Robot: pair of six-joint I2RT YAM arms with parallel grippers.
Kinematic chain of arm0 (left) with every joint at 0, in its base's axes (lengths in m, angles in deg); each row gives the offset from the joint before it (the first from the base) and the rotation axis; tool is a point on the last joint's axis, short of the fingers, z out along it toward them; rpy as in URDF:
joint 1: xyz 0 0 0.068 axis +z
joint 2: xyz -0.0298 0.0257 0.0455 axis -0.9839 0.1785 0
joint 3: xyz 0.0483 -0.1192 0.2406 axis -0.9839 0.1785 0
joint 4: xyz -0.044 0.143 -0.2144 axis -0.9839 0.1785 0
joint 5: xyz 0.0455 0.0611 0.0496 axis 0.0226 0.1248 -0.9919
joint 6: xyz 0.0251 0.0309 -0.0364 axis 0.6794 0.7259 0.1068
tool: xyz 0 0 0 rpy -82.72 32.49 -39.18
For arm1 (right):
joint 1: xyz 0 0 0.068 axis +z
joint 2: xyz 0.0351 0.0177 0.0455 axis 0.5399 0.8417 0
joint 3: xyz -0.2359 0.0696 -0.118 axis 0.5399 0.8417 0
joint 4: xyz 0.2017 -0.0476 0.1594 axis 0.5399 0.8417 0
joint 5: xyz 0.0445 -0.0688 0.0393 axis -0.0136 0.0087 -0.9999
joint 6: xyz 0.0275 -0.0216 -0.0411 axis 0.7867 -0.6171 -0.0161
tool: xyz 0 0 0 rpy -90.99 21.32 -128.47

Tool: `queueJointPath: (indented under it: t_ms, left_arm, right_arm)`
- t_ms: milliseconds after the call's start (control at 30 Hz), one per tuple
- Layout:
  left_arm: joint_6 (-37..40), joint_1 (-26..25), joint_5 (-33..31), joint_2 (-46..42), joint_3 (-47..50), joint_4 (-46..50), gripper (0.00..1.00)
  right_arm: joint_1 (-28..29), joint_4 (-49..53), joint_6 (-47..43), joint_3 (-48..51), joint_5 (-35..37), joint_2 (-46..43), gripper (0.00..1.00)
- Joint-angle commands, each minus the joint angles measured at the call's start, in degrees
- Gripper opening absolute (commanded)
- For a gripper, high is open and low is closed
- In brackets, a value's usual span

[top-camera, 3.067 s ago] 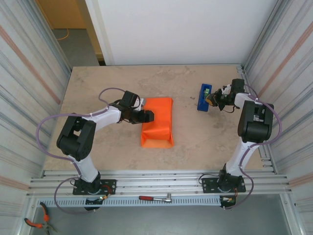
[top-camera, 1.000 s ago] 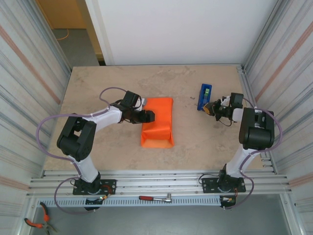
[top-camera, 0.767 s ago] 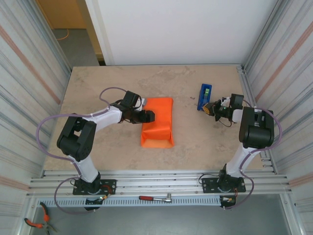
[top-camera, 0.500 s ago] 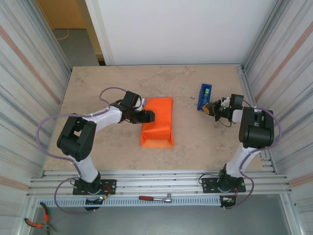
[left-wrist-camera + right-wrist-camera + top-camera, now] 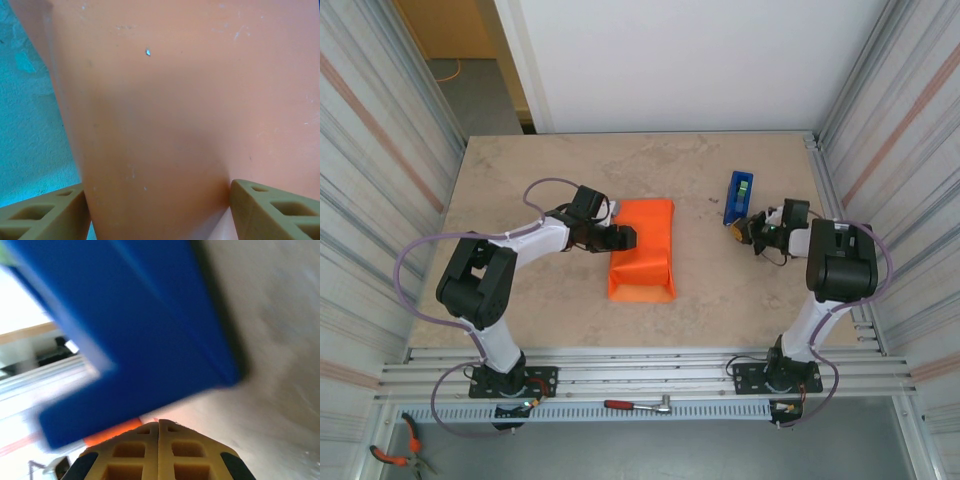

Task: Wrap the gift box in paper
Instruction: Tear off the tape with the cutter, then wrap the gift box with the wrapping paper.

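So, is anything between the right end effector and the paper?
The blue dispenser sits close by the shut right end effector, on its far side. Leftward from there to the paper is bare table.

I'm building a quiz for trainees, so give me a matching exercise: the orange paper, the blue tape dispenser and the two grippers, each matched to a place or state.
1. paper
2. tape dispenser
3. left gripper
4. right gripper

a. jaws shut
b. far right side
c. jaws apart
d. folded up, centre

Pairs: 1-d, 2-b, 3-c, 4-a
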Motion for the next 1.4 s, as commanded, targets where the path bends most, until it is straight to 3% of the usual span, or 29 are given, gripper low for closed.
queueJointPath:
  t_ms: [0, 167, 400, 667, 967, 1367]
  left_arm:
    - [1.41, -1.72, -6.09, 3.93, 2.42, 6.91, 0.71]
    - [1.45, -1.72, -6.2, 3.99, 2.28, 7.08, 0.71]
    - [1.46, -1.72, -6.31, 3.87, 2.32, 7.18, 0.71]
    - [1.49, -1.72, -6.34, 3.97, 2.47, 7.18, 0.71]
    - [1.53, -1.79, -6.47, 3.89, 2.34, 7.27, 0.71]
    - [1.59, -1.98, -6.52, 3.97, 2.31, 7.27, 0.71]
  right_arm:
    - [0.82, 2.74, 1.59, 1.29, 3.07, -0.47, 0.0]
    - [3.1, 6.56, -0.96, -1.5, 2.56, -3.06, 0.0]
    - [10.88, 20.29, -8.9, -12.89, 1.16, -6.29, 0.0]
    - [20.86, 39.34, -19.8, -30.2, -0.78, -0.94, 0.0]
    - [28.13, 60.62, -32.84, -45.95, 9.23, 5.79, 0.0]
    - [31.51, 66.24, -36.09, -51.31, 15.1, 9.48, 0.0]
